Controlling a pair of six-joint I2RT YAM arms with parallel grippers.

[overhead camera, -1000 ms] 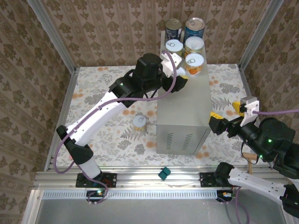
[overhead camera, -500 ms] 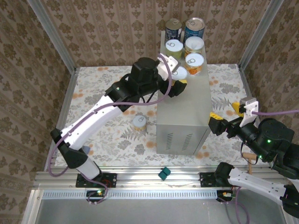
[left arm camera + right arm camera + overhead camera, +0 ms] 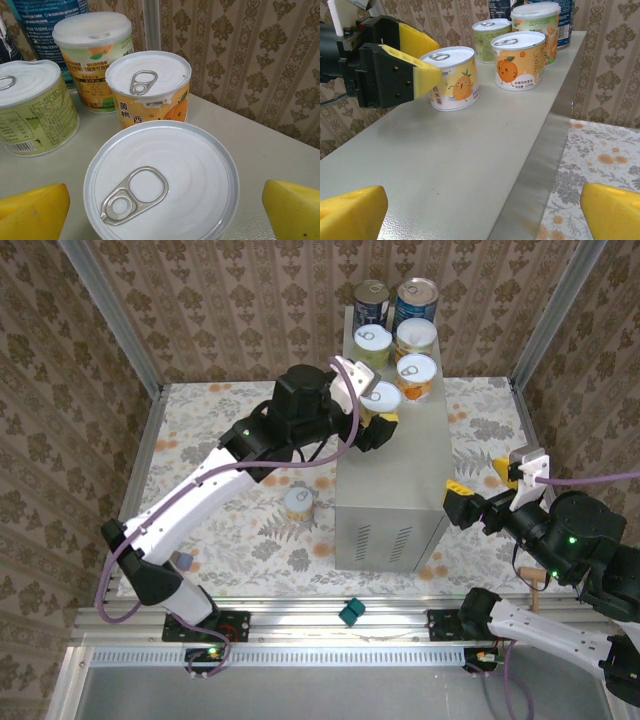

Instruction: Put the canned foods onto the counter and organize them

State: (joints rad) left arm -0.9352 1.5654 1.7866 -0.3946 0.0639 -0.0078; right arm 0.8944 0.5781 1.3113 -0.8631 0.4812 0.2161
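Observation:
The grey counter [image 3: 400, 475] carries several cans at its far end. Two dark blue tins [image 3: 371, 302] [image 3: 415, 300] stand at the back. In front of them are a green-labelled can [image 3: 373, 340] and two orange ones [image 3: 415, 336] [image 3: 417, 372]. Nearest stands another orange can [image 3: 160, 175] [image 3: 452, 77] [image 3: 383, 397]. My left gripper [image 3: 162, 212] [image 3: 422, 57] [image 3: 376, 412] is open around it, with gaps on both sides. One more white-lidded can [image 3: 298, 503] stands on the floral floor left of the counter. My right gripper [image 3: 482, 212] [image 3: 480, 480] is open over the counter's near right edge, holding nothing.
Patterned walls and aluminium posts [image 3: 130, 335] [image 3: 545, 320] close in the back and sides. A small teal block [image 3: 351, 612] lies on the front rail. The near half of the counter top [image 3: 460, 165] is bare. Floral floor [image 3: 615, 150] lies to its right.
My left gripper has opened wider around the nearest orange can, which stays on the counter. The right arm has barely moved.

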